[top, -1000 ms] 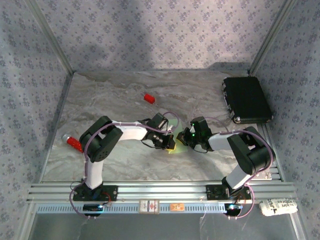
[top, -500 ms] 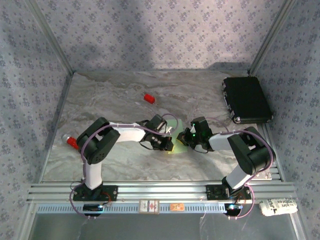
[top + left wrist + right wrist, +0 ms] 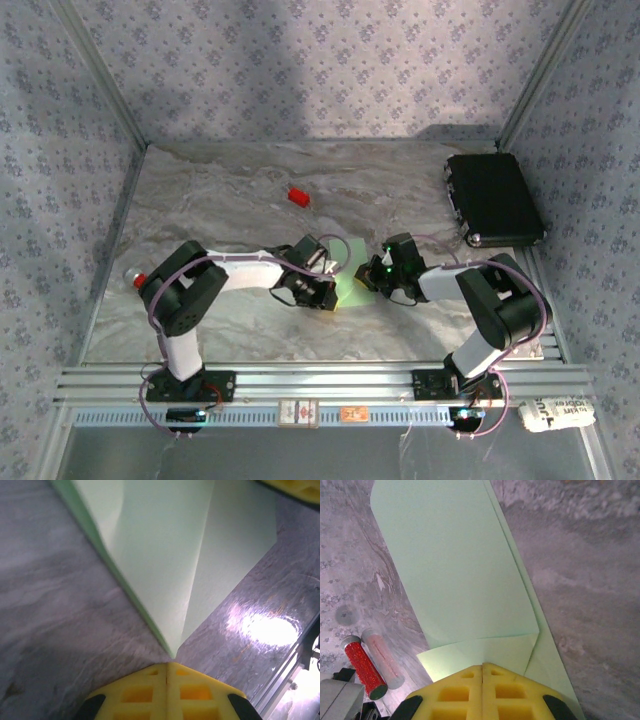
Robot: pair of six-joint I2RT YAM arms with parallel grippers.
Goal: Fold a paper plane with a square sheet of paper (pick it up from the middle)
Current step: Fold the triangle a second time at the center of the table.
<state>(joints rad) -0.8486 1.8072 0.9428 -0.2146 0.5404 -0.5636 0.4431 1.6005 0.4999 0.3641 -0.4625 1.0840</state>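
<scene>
We see the pale-green sheet of paper (image 3: 350, 268) lying on the grey marbled surface (image 3: 220, 200), in the middle, between the two arms. It is partly folded. In the right wrist view (image 3: 460, 565) a large flap lies over a lower layer, and a strip of that layer shows along the right edge. In the left wrist view (image 3: 165, 555) creased panels run down to a sharp point.

The left end effector (image 3: 337, 297) has its yellow fingers pressed together with no gap. In its own view (image 3: 167, 677) the paper's point ends right at the fingertips; we cannot tell whether it is pinched there. The right end effector (image 3: 369, 284) also has its jaws together. In its own camera (image 3: 482, 680) the tips sit over the near corner of the folded flap, with no paper visible in the seam between them.

A small red block (image 3: 297, 195) lies farther back on the surface, well apart from the paper. A black case (image 3: 495, 200) sits at the far right. A red glittery cylinder (image 3: 365, 667) lies near the paper's left edge in the right wrist view.
</scene>
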